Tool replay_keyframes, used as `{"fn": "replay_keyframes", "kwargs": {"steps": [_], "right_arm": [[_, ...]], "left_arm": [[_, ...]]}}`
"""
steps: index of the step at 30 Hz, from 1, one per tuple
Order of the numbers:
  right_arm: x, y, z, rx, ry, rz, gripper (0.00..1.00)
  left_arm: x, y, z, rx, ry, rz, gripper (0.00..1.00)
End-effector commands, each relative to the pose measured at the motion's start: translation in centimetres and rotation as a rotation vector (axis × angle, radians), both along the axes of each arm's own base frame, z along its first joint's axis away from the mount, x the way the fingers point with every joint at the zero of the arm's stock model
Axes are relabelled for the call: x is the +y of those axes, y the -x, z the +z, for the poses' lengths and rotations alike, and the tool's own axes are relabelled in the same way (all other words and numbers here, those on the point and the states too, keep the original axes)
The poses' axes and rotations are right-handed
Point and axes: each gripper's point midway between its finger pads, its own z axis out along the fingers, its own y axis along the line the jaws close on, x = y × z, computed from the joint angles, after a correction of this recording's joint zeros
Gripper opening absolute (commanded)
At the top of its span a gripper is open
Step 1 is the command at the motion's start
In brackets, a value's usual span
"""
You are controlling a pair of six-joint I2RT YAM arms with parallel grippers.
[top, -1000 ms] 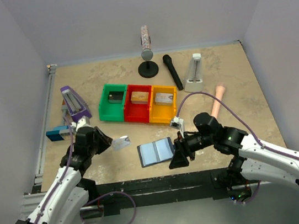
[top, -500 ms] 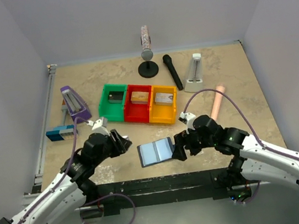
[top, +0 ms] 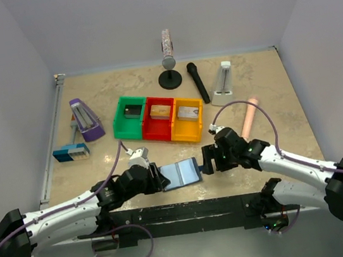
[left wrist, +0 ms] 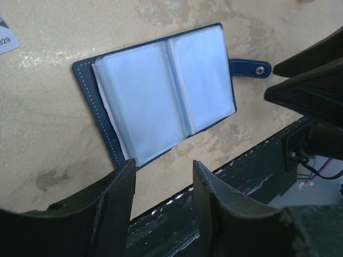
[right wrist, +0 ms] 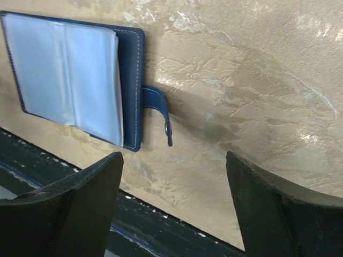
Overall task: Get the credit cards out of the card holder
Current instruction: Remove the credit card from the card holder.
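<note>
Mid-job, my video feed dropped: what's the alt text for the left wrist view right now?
The navy card holder lies open on the tan table, clear sleeves up, snap strap pointing right. The left gripper hangs open and empty at its near edge; the right gripper pokes in at right, and the corner of a pale card shows top left.

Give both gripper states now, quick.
Left gripper: open, holding nothing.
Right gripper: open, holding nothing.
</note>
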Motion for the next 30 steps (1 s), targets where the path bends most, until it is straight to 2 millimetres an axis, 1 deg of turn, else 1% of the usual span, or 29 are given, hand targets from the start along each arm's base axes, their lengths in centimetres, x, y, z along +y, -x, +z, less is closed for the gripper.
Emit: {"fn": "replay_keyframes", "kwargs": {"steps": [1, 4, 11, 15, 20, 23, 24, 25, 26, 30], "right_arm": [[1.3, -1.8, 0.5, -0.028, -0.023, -0.004, 0.76], [1.5, -2.2, 0.1, -0.002, -0.013, 0.001, 0.66], [2.1, -2.9, -0.5, 0.013, -0.024, 0.004, 0.54], [2.7, -3.4, -0.9, 0.021, -0.03, 0.011, 0.41], [3.0, -3.0, -1.4, 0.049, -0.037, 0.034, 0.29], [2.8, -2.5, -1.2, 0.05, -0.048, 0.04, 0.18], [2.7, -2.4, -1.1, 0.043, -0.05, 0.042, 0.12], [2.4, -2.5, -1.1, 0.033, -0.039, 0.039, 0.03], [2.3, -2.2, -1.1, 0.033, -0.042, 0.041, 0.0], [2.2, -1.2, -0.8, 0.036, -0.073, 0.058, 0.0]], "left_arm": [[-1.6, -0.7, 1.9, -0.032, 0.128, 0.025, 0.51], [-1.4, -0.7, 2.0, -0.038, 0.137, 0.035, 0.5], [-0.8, -0.7, 1.5, -0.034, 0.131, 0.058, 0.5], [-0.7, -0.8, 1.5, -0.031, 0.126, 0.07, 0.5], [-0.3, -0.8, 1.5, -0.028, 0.111, 0.082, 0.49], [0.1, -0.9, 1.3, -0.027, 0.114, 0.101, 0.5], [0.3, -0.9, 1.2, -0.027, 0.111, 0.106, 0.5], [0.4, -0.9, 1.0, -0.024, 0.113, 0.114, 0.5], [0.5, -0.9, 0.9, -0.024, 0.113, 0.119, 0.5], [0.6, -1.1, 0.6, -0.028, 0.094, 0.124, 0.51]]}}
